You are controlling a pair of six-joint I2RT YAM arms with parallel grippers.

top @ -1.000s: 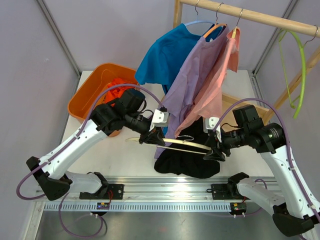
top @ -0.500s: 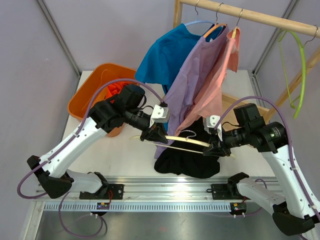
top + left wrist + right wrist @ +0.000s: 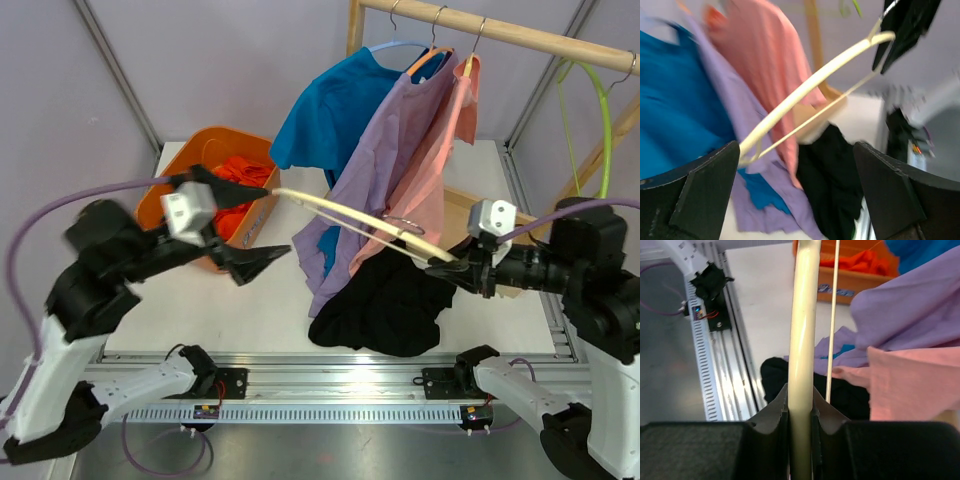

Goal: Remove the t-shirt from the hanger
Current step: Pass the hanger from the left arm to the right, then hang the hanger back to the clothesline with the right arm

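Note:
The black t-shirt (image 3: 385,312) lies crumpled on the table, below the hanging shirts. The cream hanger (image 3: 350,222) is bare and slants in the air above it. My right gripper (image 3: 455,270) is shut on the hanger's right end; in the right wrist view the hanger's bar (image 3: 802,330) runs straight up from between the jaws of my right gripper (image 3: 801,410). My left gripper (image 3: 243,225) stands wide open by the orange bin, and the hanger's free end (image 3: 747,150) is close to its left finger (image 3: 695,195) but not gripped. The t-shirt (image 3: 835,190) shows between its fingers, far below.
A wooden rail (image 3: 500,30) carries a blue shirt (image 3: 325,110), a purple shirt (image 3: 385,170) and a pink shirt (image 3: 445,150) hanging down to the table. An orange bin (image 3: 185,175) of clothes stands at the left. A green hanger (image 3: 600,130) hangs at far right.
My left gripper opened, let go of the hanger and swung back left toward the bin. My right gripper drew right, keeping its end; the hanger now slants up to the left.

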